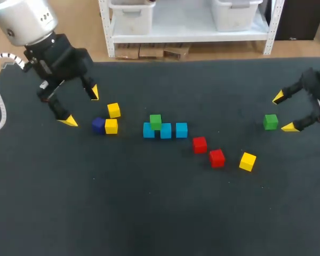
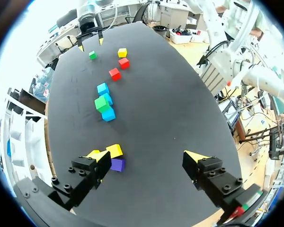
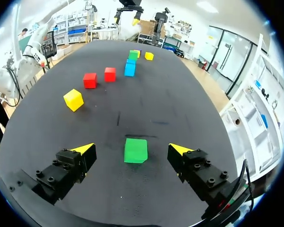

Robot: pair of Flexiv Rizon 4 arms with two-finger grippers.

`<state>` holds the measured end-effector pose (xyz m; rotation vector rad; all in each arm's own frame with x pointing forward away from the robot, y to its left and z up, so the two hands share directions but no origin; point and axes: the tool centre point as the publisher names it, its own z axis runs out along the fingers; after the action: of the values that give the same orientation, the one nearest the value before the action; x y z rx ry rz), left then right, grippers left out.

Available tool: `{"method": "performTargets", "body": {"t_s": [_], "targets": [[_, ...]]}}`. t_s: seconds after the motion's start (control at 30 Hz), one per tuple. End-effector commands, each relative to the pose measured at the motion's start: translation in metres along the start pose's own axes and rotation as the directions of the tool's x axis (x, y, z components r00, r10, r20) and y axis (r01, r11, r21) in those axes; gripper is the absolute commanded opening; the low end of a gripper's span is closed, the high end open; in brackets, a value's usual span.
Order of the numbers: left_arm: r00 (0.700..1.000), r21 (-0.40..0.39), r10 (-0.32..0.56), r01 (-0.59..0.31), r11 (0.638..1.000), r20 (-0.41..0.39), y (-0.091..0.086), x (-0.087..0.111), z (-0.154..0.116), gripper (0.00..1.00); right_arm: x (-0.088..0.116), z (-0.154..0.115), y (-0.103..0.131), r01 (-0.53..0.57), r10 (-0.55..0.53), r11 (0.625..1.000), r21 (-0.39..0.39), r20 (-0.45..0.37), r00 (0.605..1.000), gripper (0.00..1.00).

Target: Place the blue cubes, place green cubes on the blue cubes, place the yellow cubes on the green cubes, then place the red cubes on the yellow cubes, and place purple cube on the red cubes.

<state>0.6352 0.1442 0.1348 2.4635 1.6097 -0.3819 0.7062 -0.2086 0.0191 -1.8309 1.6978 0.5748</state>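
Observation:
Three light blue cubes lie in a row mid-table, and one green cube rests on the row's left part. A second green cube lies on the mat ahead of and below the fingers of my open right gripper, touching neither. In the head view that green cube is just left of the right gripper. My left gripper hangs open at the far left, empty. Beside it lie two yellow cubes, with a purple cube against the nearer one. Two red cubes and a third yellow cube lie right of the row.
In the left wrist view the purple cube and a yellow cube lie close to one of my left fingers. Bare black mat covers the near half of the table.

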Motion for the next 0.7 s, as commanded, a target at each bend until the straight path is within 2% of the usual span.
{"method": "performTargets", "body": {"t_s": [0.03,0.17,0.23,0.37,0.43,0.5,0.53,0.6,0.7], "targets": [[1.000,0.001,0.001,-0.001,1.000,0.000,0.001,0.001,0.000,1.00,0.007,0.006,-0.008,-0.004,0.005,0.999,-0.039,0.034,0.999,1.00],[1.000,0.001,0.001,-0.001,1.000,0.000,0.001,0.001,0.000,1.00,0.010,0.012,-0.004,-0.018,0.020,0.999,-0.045,0.038,0.999,1.00],[1.000,0.001,0.001,-0.001,1.000,0.000,0.001,0.001,0.000,1.00,0.010,0.014,-0.003,-0.022,0.024,0.999,-0.046,0.042,0.999,0.91],[1.000,0.001,0.001,-0.001,1.000,0.000,0.001,0.001,0.000,1.00,0.011,0.018,-0.002,-0.032,0.034,0.998,-0.048,0.048,0.998,0.98],[1.000,0.001,0.001,-0.001,1.000,0.000,0.001,0.001,0.000,1.00,0.012,0.019,-0.001,-0.036,0.038,0.998,-0.047,0.050,0.998,0.96],[1.000,0.001,0.001,-0.001,1.000,0.000,0.001,0.001,0.000,1.00,0.012,0.020,0.000,-0.042,0.044,0.998,-0.044,0.053,0.998,0.90],[1.000,0.001,0.001,-0.001,1.000,0.000,0.001,0.001,0.000,1.00,0.013,0.020,0.000,-0.043,0.045,0.998,-0.043,0.053,0.998,0.70],[1.000,0.001,0.001,-0.001,1.000,0.000,0.001,0.001,0.000,1.00,0.013,0.021,0.000,-0.046,0.048,0.998,-0.042,0.054,0.997,0.49],[1.000,0.001,0.001,-0.001,1.000,0.000,0.001,0.001,0.000,1.00,0.013,0.021,0.000,-0.049,0.051,0.998,-0.039,0.055,0.997,0.46]]}}
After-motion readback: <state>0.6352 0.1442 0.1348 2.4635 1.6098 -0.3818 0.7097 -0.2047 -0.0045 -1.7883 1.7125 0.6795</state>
